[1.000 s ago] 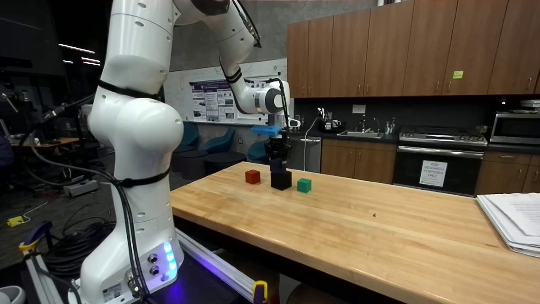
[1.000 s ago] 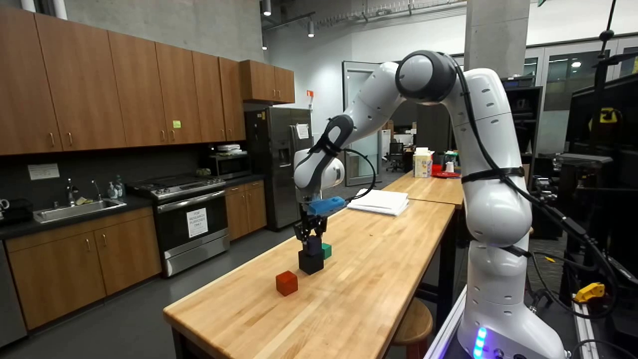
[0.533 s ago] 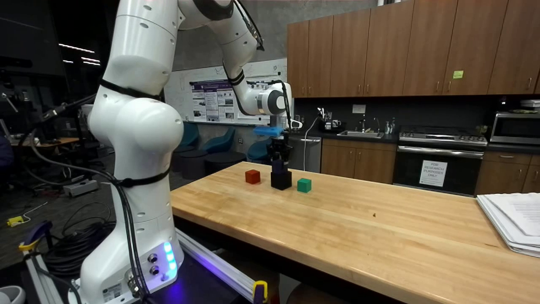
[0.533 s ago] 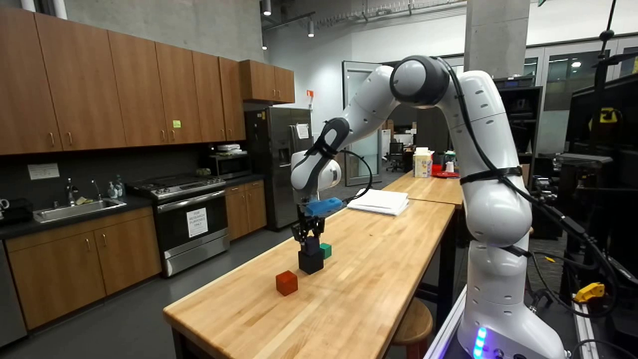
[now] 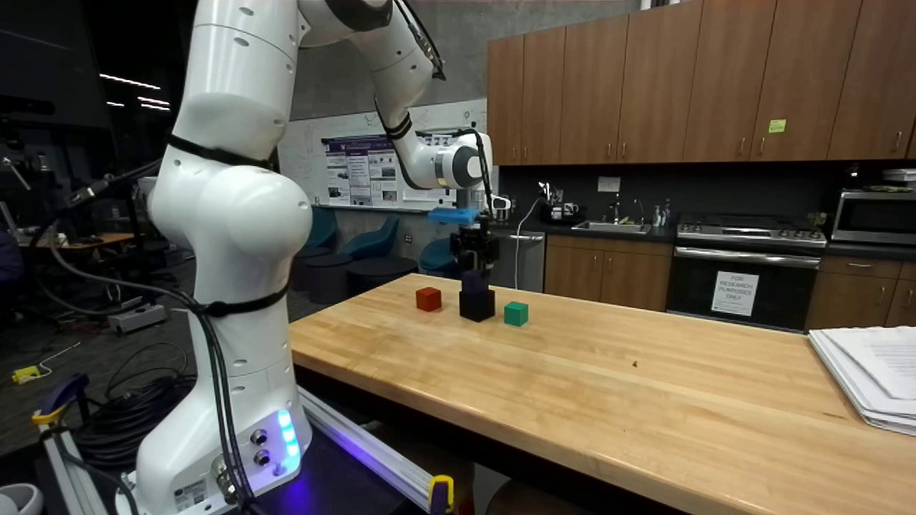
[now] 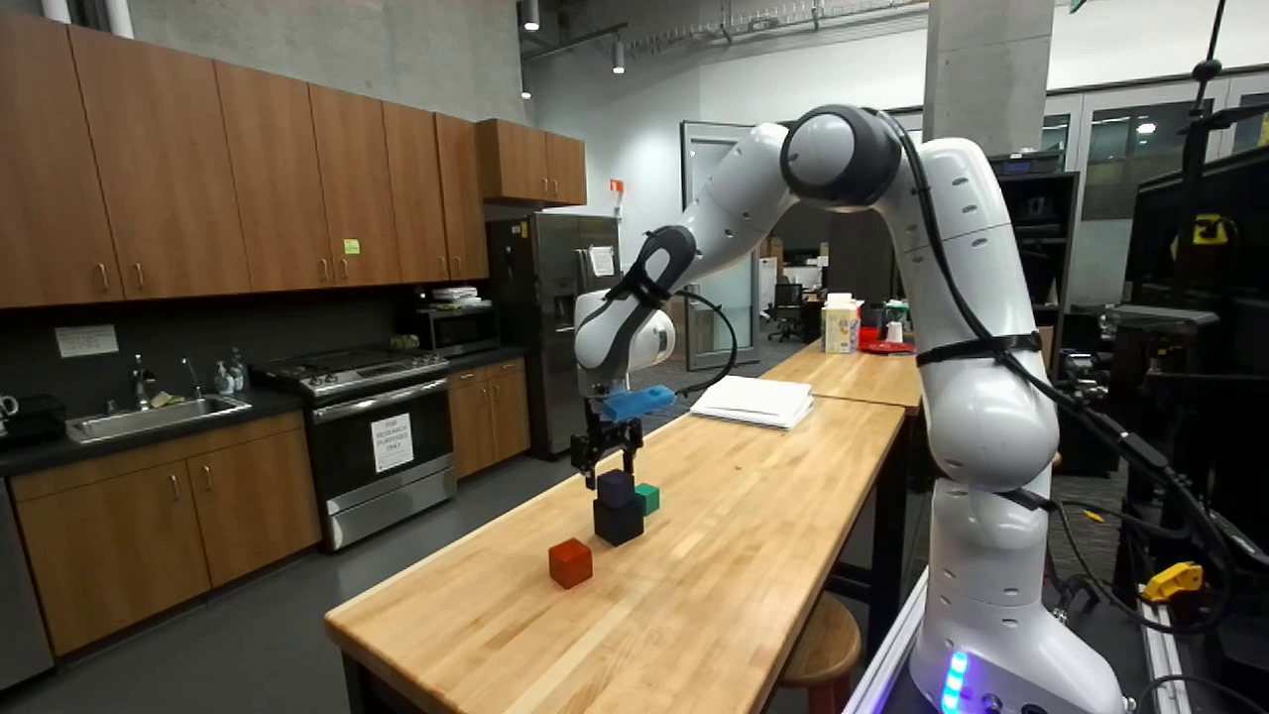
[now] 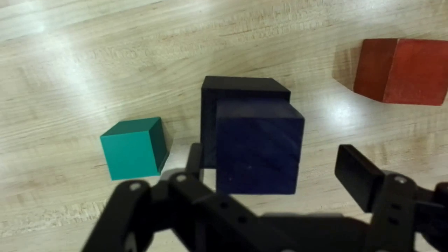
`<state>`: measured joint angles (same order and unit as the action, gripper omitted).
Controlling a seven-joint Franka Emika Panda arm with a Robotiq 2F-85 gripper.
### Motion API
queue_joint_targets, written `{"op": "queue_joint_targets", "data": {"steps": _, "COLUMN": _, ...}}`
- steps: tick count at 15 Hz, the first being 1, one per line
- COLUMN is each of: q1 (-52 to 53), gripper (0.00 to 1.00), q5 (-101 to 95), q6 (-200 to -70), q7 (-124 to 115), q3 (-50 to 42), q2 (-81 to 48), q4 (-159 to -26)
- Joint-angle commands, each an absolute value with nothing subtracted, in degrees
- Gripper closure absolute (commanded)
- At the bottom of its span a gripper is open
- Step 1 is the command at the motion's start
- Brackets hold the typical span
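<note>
A navy cube (image 7: 259, 155) sits flat and level atop a larger black cube (image 6: 619, 522), the pair forming an upright two-piece stack on the pale wooden counter (image 6: 753, 486). From above, we see the navy cube's smooth dark top, marked by a few light specks, its edges running roughly parallel to those below. It rests slightly off center, shifted toward the red cube (image 6: 570, 563), and we can make out a strip of the black cube's top on the side nearer the green cube (image 7: 131, 154). The black cube stands squarely between the two, apart from both. In both exterior views, we find the upper piece narrower than its base.
</note>
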<state>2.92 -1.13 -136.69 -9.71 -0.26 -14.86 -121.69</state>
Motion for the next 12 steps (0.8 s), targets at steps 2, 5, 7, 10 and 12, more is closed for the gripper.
{"op": "queue_joint_targets", "data": {"steps": 2, "q1": 4.7, "gripper": 0.00, "q5": -2.3, "q6": -135.2, "q7": -11.4, "q3": 0.8, "q2": -9.2, "q4": -124.6}}
{"op": "queue_joint_targets", "data": {"steps": 5, "q1": 6.3, "gripper": 0.00, "q5": -3.0, "q6": -134.1, "q7": -13.8, "q3": 1.9, "q2": -6.7, "q4": -125.7}}
{"op": "queue_joint_targets", "data": {"steps": 7, "q1": 7.4, "gripper": 0.00, "q5": -4.0, "q6": -133.7, "q7": -15.3, "q3": 2.9, "q2": -5.4, "q4": -126.6}}
{"op": "queue_joint_targets", "data": {"steps": 10, "q1": 8.3, "gripper": 0.00, "q5": -2.3, "q6": -134.3, "q7": -15.6, "q3": 4.8, "q2": -5.2, "q4": -127.7}}
{"op": "queue_joint_targets", "data": {"steps": 12, "q1": 9.2, "gripper": 0.00, "q5": -2.2, "q6": -136.3, "q7": -17.5, "q3": 5.8, "q2": -6.4, "q4": -128.0}}
